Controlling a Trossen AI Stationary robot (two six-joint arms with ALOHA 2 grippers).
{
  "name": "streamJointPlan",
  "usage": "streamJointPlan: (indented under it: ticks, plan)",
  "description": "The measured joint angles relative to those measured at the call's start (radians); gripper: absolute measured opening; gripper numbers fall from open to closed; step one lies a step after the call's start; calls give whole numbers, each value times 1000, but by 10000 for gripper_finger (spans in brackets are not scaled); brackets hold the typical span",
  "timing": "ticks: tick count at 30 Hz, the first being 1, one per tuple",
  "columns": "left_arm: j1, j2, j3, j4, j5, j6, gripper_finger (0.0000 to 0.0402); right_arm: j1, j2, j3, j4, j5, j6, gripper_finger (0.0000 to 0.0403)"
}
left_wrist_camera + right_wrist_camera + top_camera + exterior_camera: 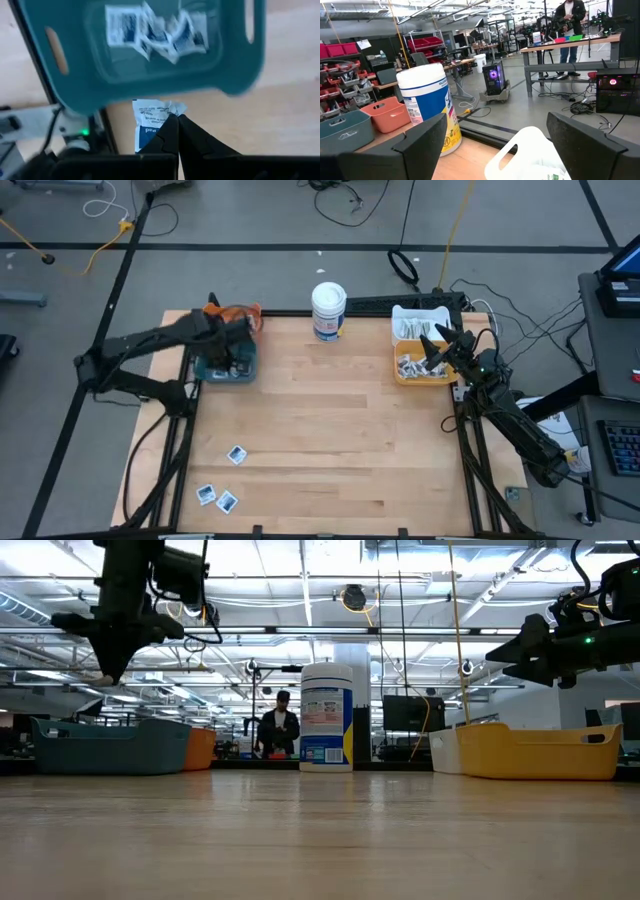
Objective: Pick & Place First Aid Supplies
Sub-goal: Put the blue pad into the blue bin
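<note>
A: What's the biggest thing in sight?

B: The pale wooden table (330,430), with the two dark arms over its far corners. Next down, four bins: a yellow plastic bin (420,368) at the far right holding narrow whitish wrapped strips (412,366), a white bin (418,322) just behind it, and a teal plastic bin (150,75) at the far left with an orange bin (240,313) behind that.

A: And the tall thing in the middle?

B: A white cylindrical tub with a blue label (328,311), upright at the far edge between the bins.

A: Where is the left gripper?

B: The left gripper (177,122) hangs above the teal bin, fingers pressed together on a square white-and-blue sachet (150,122). More such sachets (160,32) lie inside that bin.

A: The right one?

B: The right gripper (440,345) hovers over the yellow bin, its fingers (420,142) spread wide with nothing between them.

A: Anything left on the table?

B: Three loose white-and-blue sachets near the front left: one (236,454) alone, two (216,498) side by side nearer the edge.
</note>
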Motion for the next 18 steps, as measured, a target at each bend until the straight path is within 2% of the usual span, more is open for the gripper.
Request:
streamJointPlan:
  ticks: [6,9,18]
  plan:
    - [192,5,0,33,-20,176,0,0,0,0,0,0,0,337]
    - [261,49,0,44,-24,245,0,0,0,0,0,0,0,337]
    - [359,218,-1,143,-77,346,0,0,0,0,0,0,0,337]
